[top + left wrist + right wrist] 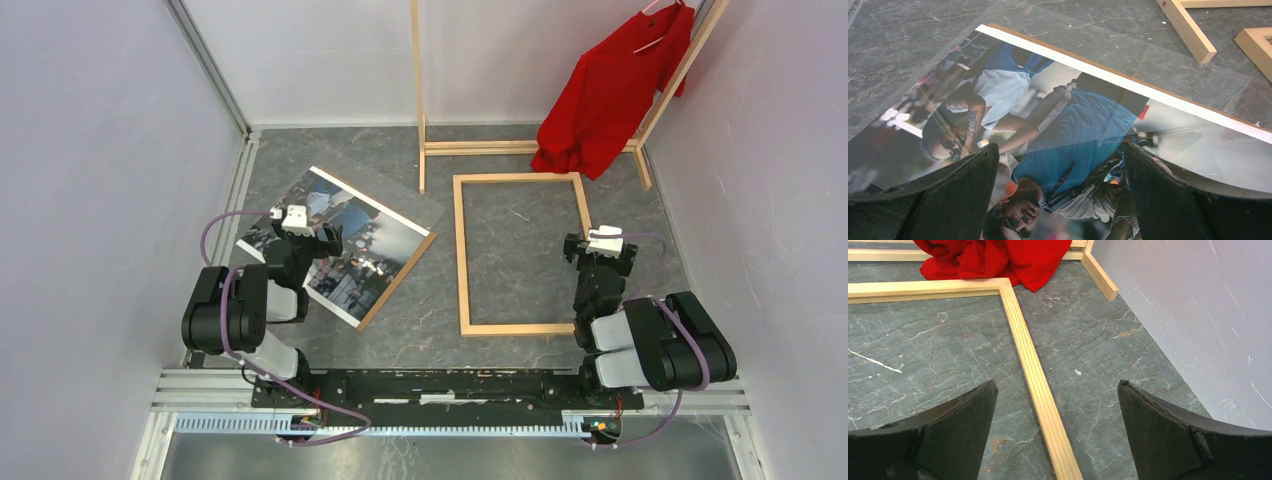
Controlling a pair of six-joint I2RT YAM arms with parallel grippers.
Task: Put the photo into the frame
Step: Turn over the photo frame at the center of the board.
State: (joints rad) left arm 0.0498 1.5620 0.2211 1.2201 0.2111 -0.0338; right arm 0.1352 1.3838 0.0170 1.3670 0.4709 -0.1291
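left gripper (1060,150): fingers (963,190) spread wide, nothing held, hanging over the photo
photo (385,240): flat on the table (430,320), face up, skewed; its middle sits between and under the left fingers; well apart from the frame, not in it
board (1108,71): brown edge shows past the photo's far white border, beyond the left fingertips
frame (461,255): flat on the table, bare inside
right gripper (1057,385): fingers (1168,430) spread wide, nothing held; the frame's right rail runs between and below them, ahead to the far corner
step: the start, reaching for the photo; no grip yet
next move: likely drop the left fingers to a photo edge, lift only the sheet off the board, carry it right into the frame; the right gripper could steady the rail
risk: thin flat print, hard to pinch, may drag the board along
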